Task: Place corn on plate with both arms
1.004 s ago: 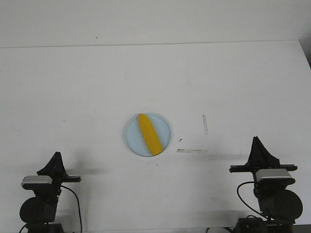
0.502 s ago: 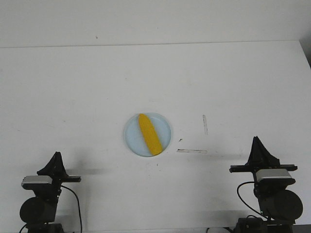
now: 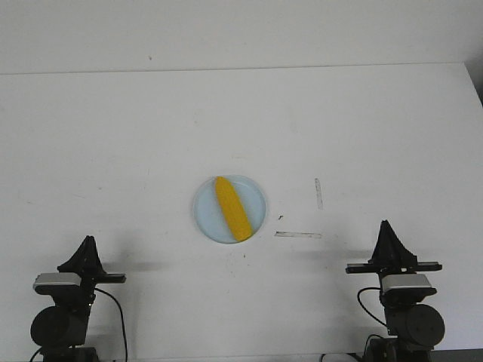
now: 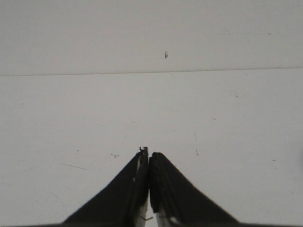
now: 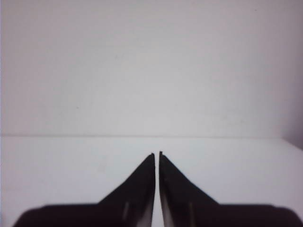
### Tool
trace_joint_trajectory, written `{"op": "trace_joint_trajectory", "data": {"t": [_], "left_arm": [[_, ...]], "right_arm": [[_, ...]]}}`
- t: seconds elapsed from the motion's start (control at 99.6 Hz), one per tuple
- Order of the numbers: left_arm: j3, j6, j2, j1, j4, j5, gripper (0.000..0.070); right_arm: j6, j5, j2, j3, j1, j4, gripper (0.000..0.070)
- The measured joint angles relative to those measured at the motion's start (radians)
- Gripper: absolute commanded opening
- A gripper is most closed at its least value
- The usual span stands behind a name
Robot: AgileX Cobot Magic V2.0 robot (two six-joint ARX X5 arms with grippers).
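The yellow corn (image 3: 232, 208) lies slantwise on the pale blue plate (image 3: 255, 196) in the middle of the white table. My left gripper (image 3: 89, 243) is at the near left, far from the plate, shut and empty; its jaws meet in the left wrist view (image 4: 148, 153). My right gripper (image 3: 386, 227) is at the near right, also far from the plate, shut and empty, with only a hairline slit between its jaws in the right wrist view (image 5: 156, 154). Neither wrist view shows the corn or the plate.
Two short pale marks (image 3: 318, 193) lie on the table to the right of the plate. The table's far edge (image 3: 241, 69) meets a white wall. The table's right edge shows at the far right (image 3: 474, 83).
My right arm has moved down and a little to the left, so its gripper sits lower in the front view. The left arm, corn and plate have not moved.
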Motion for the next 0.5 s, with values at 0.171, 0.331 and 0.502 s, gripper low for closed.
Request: {"op": "trace_joint_trajectory", "data": {"t": [0.171,0.331,0.502], "left_arm": [[0.0,0.0,0.0,0.0,0.0,0.0,0.0002],[0.0,0.0,0.0,0.0,0.0,0.0,0.0002],[0.0,0.0,0.0,0.0,0.0,0.0,0.0003]], "right_arm": [[0.0,0.0,0.0,-0.049,0.026,-0.037,0.0016],[-0.002,0.0,0.001,-0.049,0.037,-0.047,0.0016],[-0.003,0.0,0.001,-0.049,0.037,-0.047,0.0016]]}}
